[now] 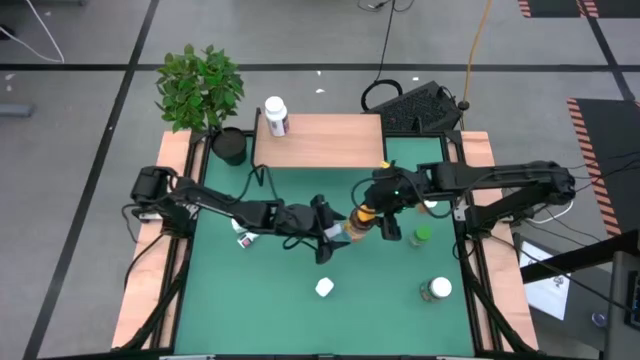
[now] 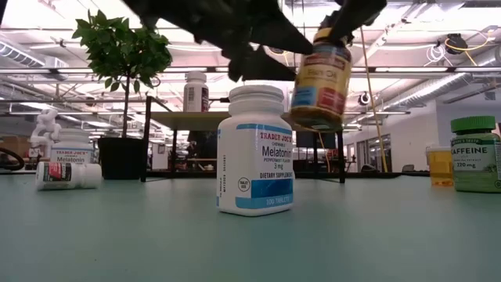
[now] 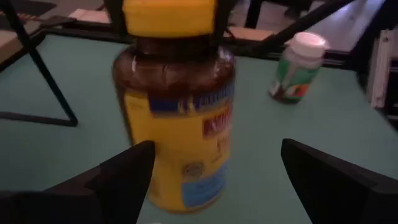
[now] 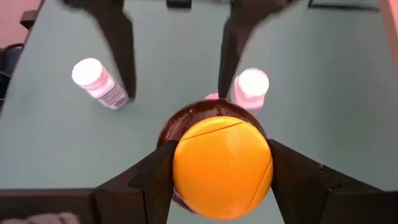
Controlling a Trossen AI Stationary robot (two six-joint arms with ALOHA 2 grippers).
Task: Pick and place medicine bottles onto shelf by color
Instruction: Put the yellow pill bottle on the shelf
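1. The right gripper [image 1: 366, 214] is near the middle of the green surface [image 1: 300, 310]. Its jaws are closed on the yellow cap of an amber bottle [image 1: 360, 224].
2. In the low view the amber bottle [image 2: 321, 84] hangs tilted, clear of the surface, above and just behind a white melatonin bottle [image 2: 255, 149] that stands upright.
3. The right wrist view looks down on the yellow cap [image 4: 222, 167], with a dark finger [image 4: 152, 180] pressed to each side of it.
4. The left gripper [image 1: 331, 231] is just beside the amber bottle, its jaws spread wide and empty. In the left wrist view the amber bottle [image 3: 177, 118] sits between the two open fingers [image 3: 118, 177] without touching them.
5. The shelf [image 1: 318, 141] stands at the far edge of the surface. One white-capped bottle [image 1: 276, 116] stands upright on its left part.
6. A black plant pot [image 1: 229, 146] sits just left of the shelf.
7. A green caffeine bottle [image 1: 421, 237] stands on the surface right of the right gripper. In the low view it [image 2: 474, 153] is upright at the right edge.
8. Two white-capped bottles stand nearer the front: one [image 1: 324, 288] near the centre, another [image 1: 438, 290] toward the right.
9. A white bottle [image 2: 68, 174] lies on its side at the left in the low view.
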